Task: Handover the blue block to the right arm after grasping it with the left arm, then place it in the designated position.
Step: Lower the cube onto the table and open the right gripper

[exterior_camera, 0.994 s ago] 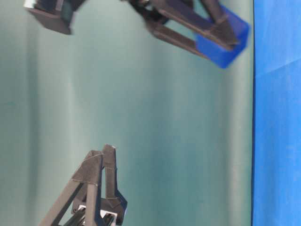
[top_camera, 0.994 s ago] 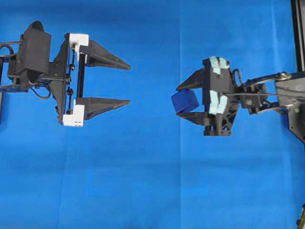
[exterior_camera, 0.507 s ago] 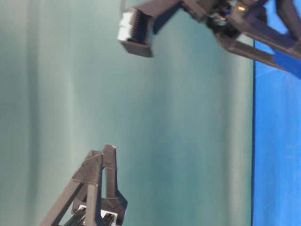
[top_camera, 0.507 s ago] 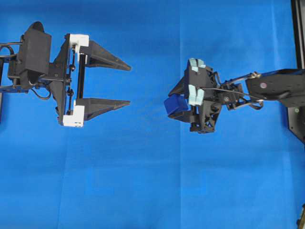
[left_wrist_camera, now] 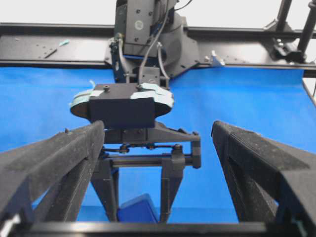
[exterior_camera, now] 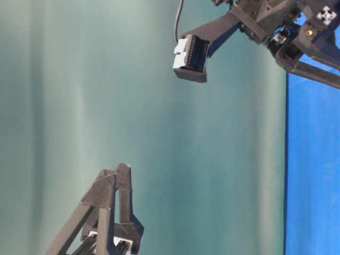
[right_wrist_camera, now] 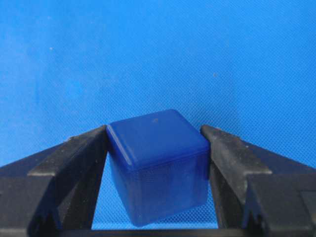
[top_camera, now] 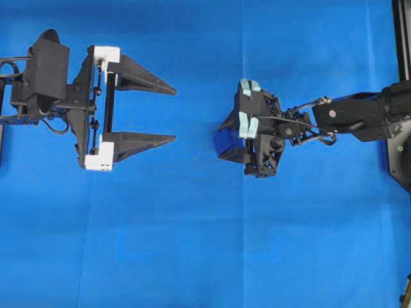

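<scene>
Blue block (right_wrist_camera: 157,163): I count one, clamped between the two black fingers of the right end effector (top_camera: 226,138). In my right wrist view both fingers (right_wrist_camera: 84,163) press flat against opposite sides of the cube, which sits slightly tilted with its top face toward the camera. Overhead, the block shows as a dark-blue patch at the finger end of the right arm (top_camera: 359,115), over the blue cloth (top_camera: 192,244) near the middle of the table; I cannot tell whether it touches the cloth.

Two arms, two end effectors. The right one has pale teal tape patches (top_camera: 247,106) on its housing and is closed partway, only as wide as the block.

Left end effector (top_camera: 173,113) holds nothing; its two pointed fingers on white brackets (top_camera: 103,109) are spread wide apart, tips pointing toward the right one, well apart from the block. The left arm (top_camera: 42,77) sits at the left edge of the overhead view.

From my left wrist view I see both spread fingers (left_wrist_camera: 54,158) in the foreground and the right end effector facing them, block low between its fingers.

Table-level view shows the left fingers at the bottom and the right arm's housing at top; the block is hidden there.
</scene>
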You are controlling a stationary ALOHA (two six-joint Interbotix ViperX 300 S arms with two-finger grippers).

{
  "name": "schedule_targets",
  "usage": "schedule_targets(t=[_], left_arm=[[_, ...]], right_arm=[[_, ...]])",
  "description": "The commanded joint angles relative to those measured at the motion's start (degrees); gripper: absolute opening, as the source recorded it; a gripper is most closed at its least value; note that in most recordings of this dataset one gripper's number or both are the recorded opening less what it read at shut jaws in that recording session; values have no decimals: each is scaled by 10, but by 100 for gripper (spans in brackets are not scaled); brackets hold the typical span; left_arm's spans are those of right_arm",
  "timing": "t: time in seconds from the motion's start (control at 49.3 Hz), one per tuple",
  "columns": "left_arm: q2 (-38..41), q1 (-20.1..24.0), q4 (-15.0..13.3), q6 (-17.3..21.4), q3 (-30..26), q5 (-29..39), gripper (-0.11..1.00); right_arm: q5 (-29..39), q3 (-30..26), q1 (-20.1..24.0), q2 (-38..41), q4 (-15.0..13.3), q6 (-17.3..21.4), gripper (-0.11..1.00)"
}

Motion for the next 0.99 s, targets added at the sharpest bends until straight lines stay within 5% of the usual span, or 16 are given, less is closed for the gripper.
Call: schedule_targets(t=[0.0, 0.71, 0.893, 0.974], left_arm=[[-4, -2, 1, 0, -14, -6, 93], [-5, -3, 1, 2, -14, -6, 93], [-5, -3, 1, 3, -14, -6, 93], [-4, -3, 1, 3, -14, -6, 93]], right_arm=[[-5, -8, -5, -6, 2, -2, 52], [-8, -11, -7, -5, 11, 0, 53], [-6, -10, -7, -6, 19, 0, 94], [-6, -11, -7, -6, 21, 0, 93]])
